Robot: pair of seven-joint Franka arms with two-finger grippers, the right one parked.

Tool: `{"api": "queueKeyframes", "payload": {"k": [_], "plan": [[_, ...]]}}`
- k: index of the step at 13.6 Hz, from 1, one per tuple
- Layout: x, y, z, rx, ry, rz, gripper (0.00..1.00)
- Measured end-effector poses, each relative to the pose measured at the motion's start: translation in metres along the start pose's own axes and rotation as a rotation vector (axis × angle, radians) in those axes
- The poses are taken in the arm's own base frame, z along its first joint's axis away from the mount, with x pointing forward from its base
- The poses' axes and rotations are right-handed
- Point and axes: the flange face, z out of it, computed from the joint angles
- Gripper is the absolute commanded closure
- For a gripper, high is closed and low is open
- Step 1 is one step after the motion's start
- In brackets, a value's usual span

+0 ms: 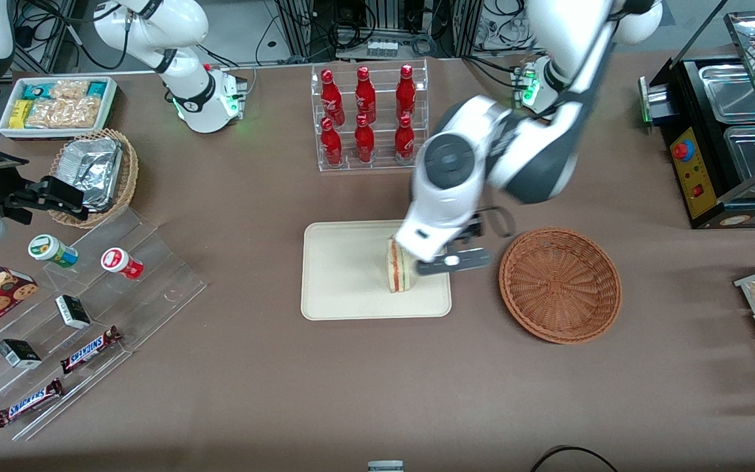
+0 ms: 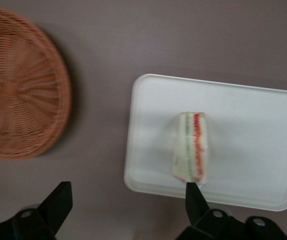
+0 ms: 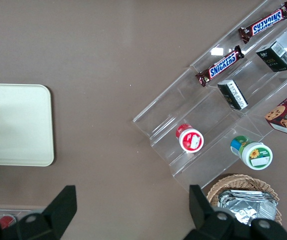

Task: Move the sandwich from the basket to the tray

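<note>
One triangular pale-bread sandwich (image 2: 191, 147) stands on the cream rectangular tray (image 1: 345, 288), empty reddish-brown wicker basket (image 1: 560, 284) beside, jaws (image 2: 126, 200) released above; placement looks complete, retreat upward next.

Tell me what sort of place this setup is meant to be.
Probably a lab mock-up of a snack counter: red bottles in a clear rack, chocolate bars on clear acrylic steps, a metal food warmer. The left gripper, open, hangs above the cream-white rectangular tray holding the triangular sandwich.
</note>
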Motion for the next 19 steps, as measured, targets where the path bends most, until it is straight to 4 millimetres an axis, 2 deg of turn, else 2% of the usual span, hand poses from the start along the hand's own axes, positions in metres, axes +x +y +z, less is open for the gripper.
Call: {"api": "queueKeyframes", "payload": {"k": [2, 5, 7, 11, 16, 17, 19], "plan": [[0.006, -0.052, -0.042, 0.011, -0.026, -0.02, 0.0], [0.014, -0.125, -0.081, 0.023, -0.072, 0.0, 0.0], [0.023, -0.171, -0.095, 0.017, -0.088, 0.012, 0.0], [0.038, -0.271, -0.109, -0.018, -0.092, 0.06, 0.0], [0.038, -0.355, -0.125, -0.048, -0.082, 0.104, 0.0], [0.037, -0.367, -0.127, -0.052, -0.079, 0.108, 0.0], [0.036, -0.377, -0.127, -0.056, -0.079, 0.107, 0.0]]}}
